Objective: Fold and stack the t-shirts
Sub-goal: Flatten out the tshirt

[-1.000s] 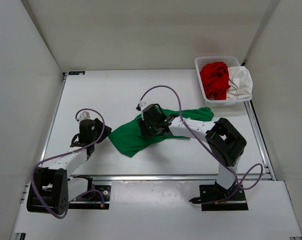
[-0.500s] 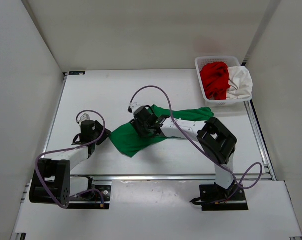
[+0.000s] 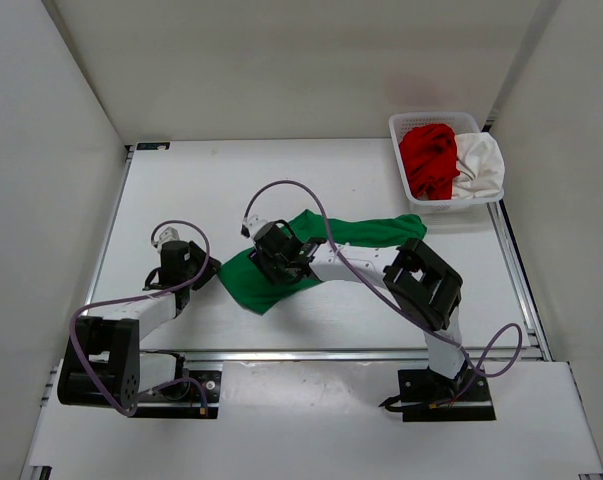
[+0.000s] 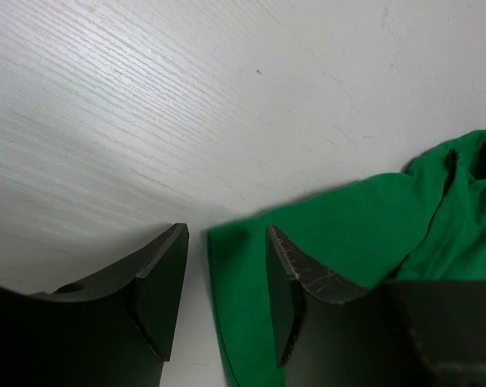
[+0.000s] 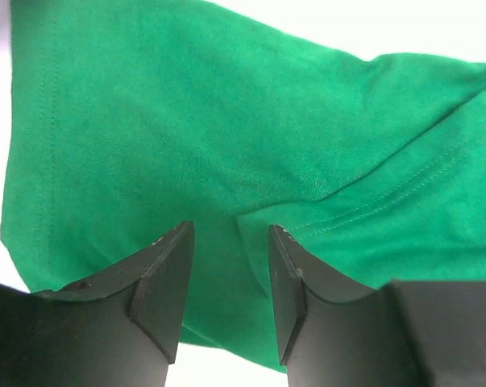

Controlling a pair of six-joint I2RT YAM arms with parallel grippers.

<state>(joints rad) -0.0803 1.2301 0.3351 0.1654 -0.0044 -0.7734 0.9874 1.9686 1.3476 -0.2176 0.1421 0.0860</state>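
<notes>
Fingers [image 5: 158, 282] of the right gripper [image 5: 226, 242] are held apart with nothing clamped; a folded seam of the green t-shirt [image 3: 366, 232] is seen beneath the gap. Over the last second this gripper has been carried leftward across the cloth, from near the shirt's middle to its left portion, and the jaws have been widened. The shirt is spread loosely on the table [image 3: 211, 180], between the two arms, with one end drawn out toward the basket [image 3: 436, 116].

The left gripper [image 4: 225, 234] is likewise open and has barely been moved; the shirt's near-left corner lies between its fingers but is not pinched.

It is judged that a fresh hold on the left part of the garment is being prepared, so that flattening can be completed before folding. The red t-shirt [image 3: 428, 155] and white t-shirt [image 3: 481, 160] are left crumpled in the basket, so most of the task remains undone.
</notes>
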